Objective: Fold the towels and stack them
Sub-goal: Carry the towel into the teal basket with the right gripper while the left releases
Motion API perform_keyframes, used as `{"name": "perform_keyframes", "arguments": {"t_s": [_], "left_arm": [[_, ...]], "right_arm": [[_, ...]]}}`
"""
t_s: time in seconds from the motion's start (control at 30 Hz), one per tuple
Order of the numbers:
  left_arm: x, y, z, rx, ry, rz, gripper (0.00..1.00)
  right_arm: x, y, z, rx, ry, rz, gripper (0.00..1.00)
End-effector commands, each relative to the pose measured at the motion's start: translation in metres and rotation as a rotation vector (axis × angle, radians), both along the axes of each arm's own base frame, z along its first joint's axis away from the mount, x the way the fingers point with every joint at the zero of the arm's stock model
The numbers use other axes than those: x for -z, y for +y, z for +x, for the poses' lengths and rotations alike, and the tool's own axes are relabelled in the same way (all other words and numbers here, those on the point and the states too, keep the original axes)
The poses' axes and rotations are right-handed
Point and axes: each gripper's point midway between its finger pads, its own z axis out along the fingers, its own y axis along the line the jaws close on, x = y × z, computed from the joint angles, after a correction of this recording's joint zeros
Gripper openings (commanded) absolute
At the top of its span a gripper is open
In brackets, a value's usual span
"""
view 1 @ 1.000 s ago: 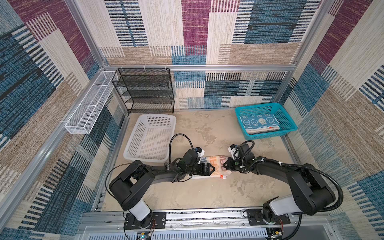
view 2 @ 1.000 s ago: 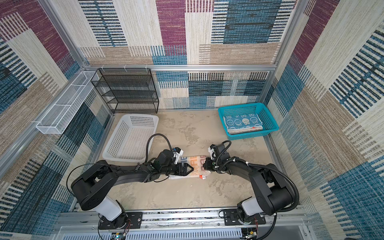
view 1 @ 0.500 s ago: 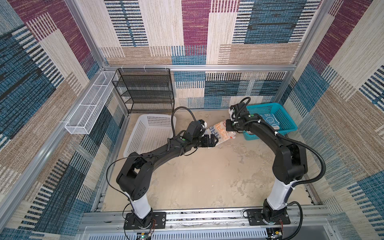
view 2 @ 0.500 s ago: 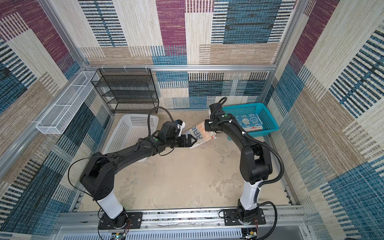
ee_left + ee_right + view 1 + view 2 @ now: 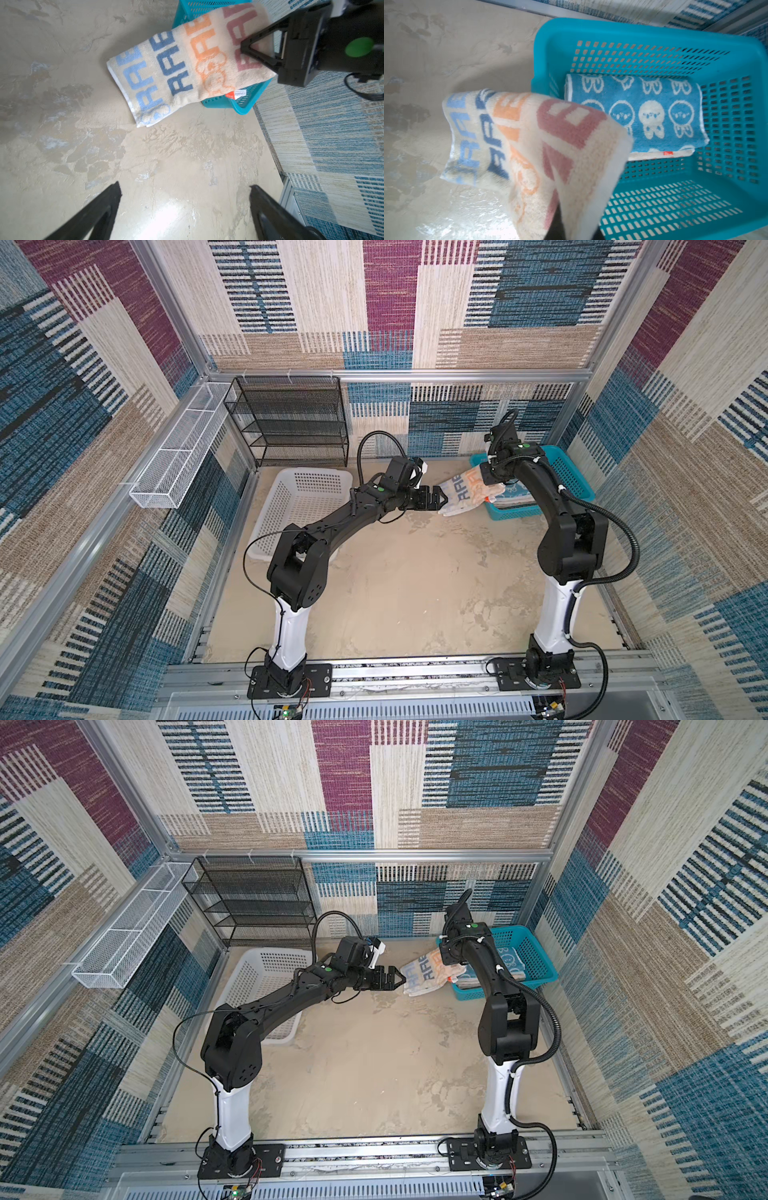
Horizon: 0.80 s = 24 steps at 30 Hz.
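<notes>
The white basket [image 5: 299, 506] sits at the left of the sandy floor [image 5: 399, 593]. Beside it the left gripper [image 5: 441, 498] reaches toward the middle with its jaws wide apart and nothing between them, its tips near the free end of the lettered towel [image 5: 463, 494]. That folded towel hangs in the air, drooping over the floor, while its pink end is pinched in the closed right gripper [image 5: 246, 48] above the teal basket's [image 5: 577, 485] rim. Inside the teal basket lies the folded blue rabbit towel [image 5: 643, 112], with a pale edge showing beneath it
</notes>
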Motion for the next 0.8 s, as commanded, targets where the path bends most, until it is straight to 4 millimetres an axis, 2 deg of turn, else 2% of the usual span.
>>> {"name": "perform_keyframes", "arguments": {"t_s": [0.0,0.2,0.5,0.77], "left_arm": [[-0.006,-0.007,0.003,0.033,-0.015,-0.002,0.99],[-0.017,-0.02,0.018,0.045,-0.034,-0.013,0.99],[-0.01,-0.031,0.03,0.058,-0.027,0.001,0.99],[-0.003,-0.034,0.036,0.071,-0.021,0.023,0.99]], "right_arm": [[-0.019,-0.018,0.014,-0.04,-0.062,-0.059,0.0],[-0.016,-0.042,0.027,-0.134,-0.078,-0.188,0.0],[-0.011,-0.095,0.043,-0.129,-0.111,-0.268,0.0],[0.015,-0.115,0.048,-0.17,-0.118,-0.305,0.0]]}}
